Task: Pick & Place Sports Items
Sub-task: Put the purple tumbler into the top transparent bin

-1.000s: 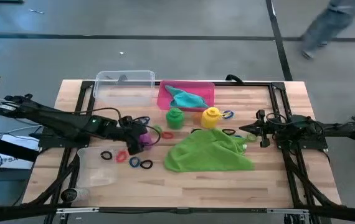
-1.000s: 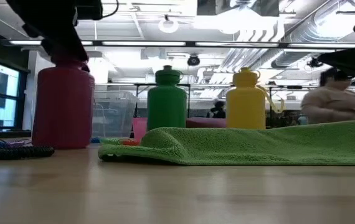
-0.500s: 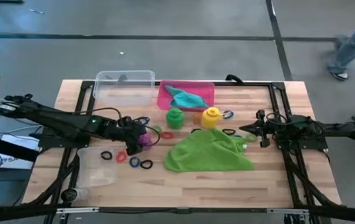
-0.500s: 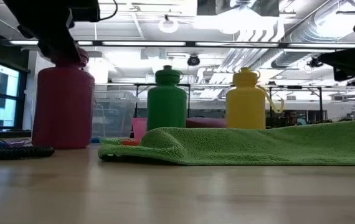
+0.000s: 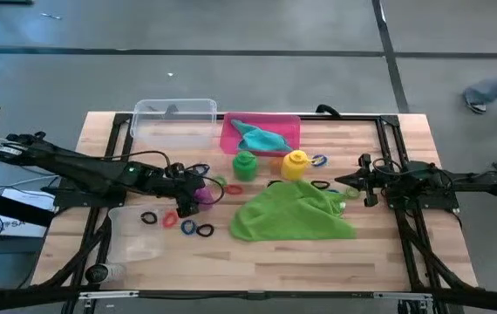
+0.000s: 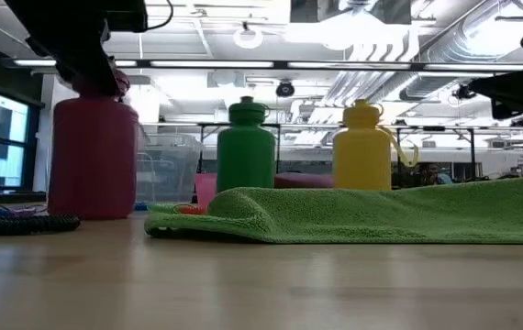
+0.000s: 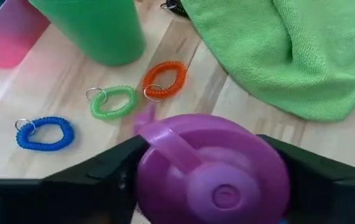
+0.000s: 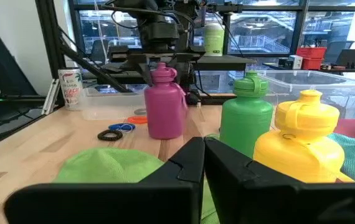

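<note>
Straddling the cap of the purple bottle (image 7: pixel 212 171), the left pincer (image 5: pixel 193 194) has a dark finger on each side of the lid, though whether they press it yet I cannot tell. The bottle stands upright left of centre in the high view, beside the coloured rings (image 5: pixel 185 223). It looks like hard, smooth, probably empty plastic: light, stiff, a bit slippery and easy to tip, so the narrow neck under the lid seems the safest hold. In the left wrist view its body is hidden beneath the cap, and the low view cuts the arm off at the top. The right pincer (image 5: pixel 353 182) waits clenched at centre right, near the green cloth (image 5: pixel 294 212).
</note>
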Available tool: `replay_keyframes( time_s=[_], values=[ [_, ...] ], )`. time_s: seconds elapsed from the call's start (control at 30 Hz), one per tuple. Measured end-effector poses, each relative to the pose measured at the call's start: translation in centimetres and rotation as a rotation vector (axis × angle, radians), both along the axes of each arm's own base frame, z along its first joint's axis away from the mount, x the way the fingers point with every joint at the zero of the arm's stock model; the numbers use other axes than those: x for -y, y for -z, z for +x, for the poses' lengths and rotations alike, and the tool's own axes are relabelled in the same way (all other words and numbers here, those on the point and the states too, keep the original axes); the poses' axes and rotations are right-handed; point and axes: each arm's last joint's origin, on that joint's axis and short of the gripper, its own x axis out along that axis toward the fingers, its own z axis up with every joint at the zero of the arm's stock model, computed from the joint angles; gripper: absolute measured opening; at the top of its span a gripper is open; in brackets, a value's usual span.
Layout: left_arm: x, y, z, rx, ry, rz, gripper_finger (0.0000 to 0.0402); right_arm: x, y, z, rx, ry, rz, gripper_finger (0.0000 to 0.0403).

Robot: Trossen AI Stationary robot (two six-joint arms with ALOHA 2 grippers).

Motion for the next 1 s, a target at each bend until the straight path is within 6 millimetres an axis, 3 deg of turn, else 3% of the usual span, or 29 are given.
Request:
replay_keyframes(
  time_s=[0.5, 0.8, 1.0],
  values=[
    [-0.5, -2.1, -1.8, 0.101, -0.003, -0.030, 0.0204, 0.0, 0.0, 0.0, 0.000, 0.000, 0.000, 0.0000],
    [-2.2, -5.0, -4.1, 0.279, -0.068, -0.081, 0.0204, 0.0, 0.0, 0.0, 0.001, 0.000, 0.000, 0.0000],
    [-3.4, -7.8, -4.8, 0.373, -0.049, -0.018, 0.0204, 0.0, 0.0, 0.0, 0.001, 0.000, 0.000, 0.0000]
  ],
)
